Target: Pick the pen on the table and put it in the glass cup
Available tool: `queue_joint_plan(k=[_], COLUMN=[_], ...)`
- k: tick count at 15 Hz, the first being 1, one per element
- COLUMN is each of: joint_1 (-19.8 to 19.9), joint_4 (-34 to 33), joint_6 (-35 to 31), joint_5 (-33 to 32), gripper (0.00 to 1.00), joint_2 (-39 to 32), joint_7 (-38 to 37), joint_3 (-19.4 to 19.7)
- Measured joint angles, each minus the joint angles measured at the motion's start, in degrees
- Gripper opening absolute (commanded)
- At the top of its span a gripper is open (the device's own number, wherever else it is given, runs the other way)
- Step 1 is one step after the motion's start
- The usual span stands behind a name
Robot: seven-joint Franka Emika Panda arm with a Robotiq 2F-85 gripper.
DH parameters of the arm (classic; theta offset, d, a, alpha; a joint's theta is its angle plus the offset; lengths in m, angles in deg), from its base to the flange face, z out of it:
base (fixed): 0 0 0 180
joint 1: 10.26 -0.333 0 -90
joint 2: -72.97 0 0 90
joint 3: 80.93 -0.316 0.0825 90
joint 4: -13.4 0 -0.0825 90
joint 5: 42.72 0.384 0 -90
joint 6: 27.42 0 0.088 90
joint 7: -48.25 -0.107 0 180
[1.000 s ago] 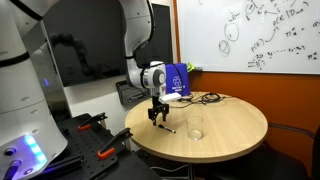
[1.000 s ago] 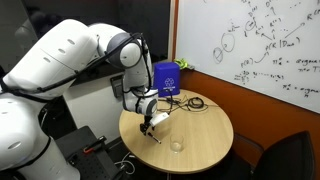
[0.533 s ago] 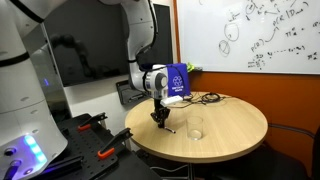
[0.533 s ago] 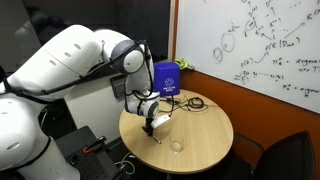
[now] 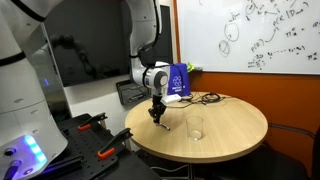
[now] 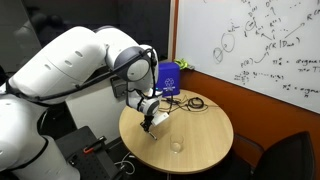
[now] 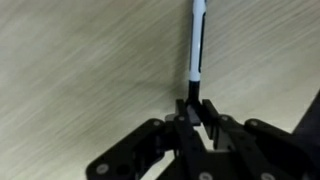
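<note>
The pen point(image 7: 197, 45) is thin and mostly white with a black near end, and it lies along the light wood-grain table point(image 7: 70, 60). My gripper point(image 7: 197, 103) is shut on its near end, one black finger on each side. In both exterior views the gripper point(image 5: 157, 118) point(image 6: 148, 125) points down at the table point(image 5: 235, 140) point(image 6: 205, 135) near its edge on the robot's side. The pen point(image 5: 165, 127) shows there only as a short dark line below the fingers. The glass cup point(image 5: 195, 127) point(image 6: 177, 146) stands upright and empty on the table, a short way from the gripper.
A blue box point(image 5: 176, 80) point(image 6: 166, 78) stands at the back of the table with black cables point(image 5: 205, 98) point(image 6: 190, 102) coiled beside it. A whiteboard point(image 5: 255, 35) hangs on the wall behind. Black and orange tools point(image 5: 100, 135) lie on a low surface beside the table.
The jaws have gone from open around the pen to shut on it. The arm has barely shifted, and the cup has not moved.
</note>
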Motion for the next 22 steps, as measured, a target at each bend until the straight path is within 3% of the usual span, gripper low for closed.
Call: queue_joint_plan(k=[3,5,8,12,14,15,17,21,22], joint_1=[8.4,11.1,11.6,7.8,4.9,3.5,1.1,0.0,0.0], joint_4=[0.4,-0.3,-3.4,-10.1,-12.6,-13.4,-14.1,-14.3,-14.3], joint_6=[12.2,22.7,38.7,57.0,61.3,62.5,62.8,62.8,62.8], joint_5=[7.3,13.5,21.9,27.2,28.1,28.5,28.9,29.0,29.0], gripper=[0.05,0.05,0.05,0.05,0.05,0.21,0.21,0.21,0.05], joint_2=[2.4,5.2,9.2,11.2,11.2,11.2,11.3,11.3,11.3], joint_7=[11.1,17.9,27.5,37.5,40.4,41.1,41.2,41.2,41.2], joint_3=[-8.5,-10.6,-9.9,-4.4,-0.9,0.7,3.2,4.0,4.1])
